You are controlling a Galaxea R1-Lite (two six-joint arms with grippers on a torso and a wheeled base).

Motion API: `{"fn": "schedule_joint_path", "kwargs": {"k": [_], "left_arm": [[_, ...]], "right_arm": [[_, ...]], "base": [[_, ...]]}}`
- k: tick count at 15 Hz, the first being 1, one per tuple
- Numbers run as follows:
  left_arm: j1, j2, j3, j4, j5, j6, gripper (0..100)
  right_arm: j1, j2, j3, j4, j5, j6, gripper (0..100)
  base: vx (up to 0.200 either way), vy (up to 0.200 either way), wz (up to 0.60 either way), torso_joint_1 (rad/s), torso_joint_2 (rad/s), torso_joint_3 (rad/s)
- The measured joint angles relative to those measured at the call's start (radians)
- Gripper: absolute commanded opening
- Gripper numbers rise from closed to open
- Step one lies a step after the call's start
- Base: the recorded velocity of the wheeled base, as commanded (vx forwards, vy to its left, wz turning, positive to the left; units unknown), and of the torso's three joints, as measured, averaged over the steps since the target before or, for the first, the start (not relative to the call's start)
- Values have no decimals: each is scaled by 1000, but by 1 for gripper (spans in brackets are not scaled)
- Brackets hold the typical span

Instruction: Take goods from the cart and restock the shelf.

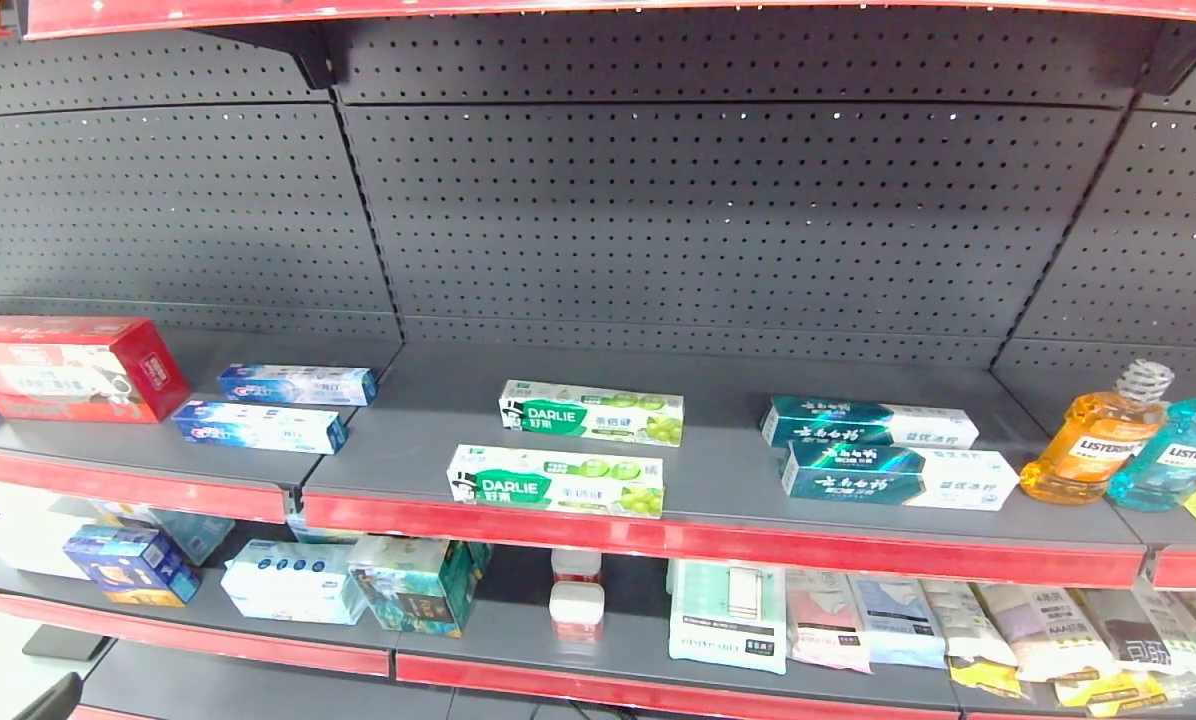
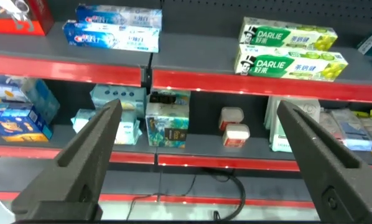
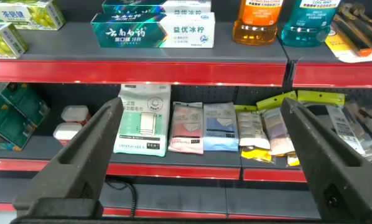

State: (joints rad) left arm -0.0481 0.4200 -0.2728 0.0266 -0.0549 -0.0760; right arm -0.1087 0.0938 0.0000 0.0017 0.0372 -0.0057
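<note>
Two green-and-white toothpaste cartons [image 1: 555, 480] are lying flat, one behind the other, near the front edge of the dark grey metal shelf [image 1: 718, 470]; two teal-and-white cartons [image 1: 898, 475] are lying beside them.

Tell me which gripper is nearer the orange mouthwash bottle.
Right. The right gripper faces the teal toothpaste boxes, next to the orange mouthwash bottle; the left gripper is farther left along the shelf, facing the green toothpaste boxes.

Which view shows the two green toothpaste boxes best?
Head view. The front box and the rear box both lie whole on the shelf, with a gap between them. The left wrist view has both too, but the front one overlaps the rear one. The right wrist view cuts both off at its edge.
</note>
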Motion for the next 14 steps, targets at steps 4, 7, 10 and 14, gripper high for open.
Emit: {"fn": "schedule_joint_path", "kwargs": {"k": [4, 7, 10, 14], "left_arm": [[3, 100, 0, -8, 27, -17, 100], [11, 289, -23, -87, 52, -25, 100], [46, 536, -115, -177, 73, -28, 100], [61, 807, -235, -222, 77, -25, 100]], "right_arm": [[0, 0, 0, 0, -1, 4, 100], [0, 1, 0, 0, -1, 5, 100], [0, 1, 0, 0, -1, 4, 100], [0, 1, 0, 0, -1, 4, 100]], "base": [[0, 0, 0, 0, 0, 0], [0, 0, 0, 0, 0, 0], [0, 0, 0, 0, 0, 0], [0, 0, 0, 0, 0, 0]]}}
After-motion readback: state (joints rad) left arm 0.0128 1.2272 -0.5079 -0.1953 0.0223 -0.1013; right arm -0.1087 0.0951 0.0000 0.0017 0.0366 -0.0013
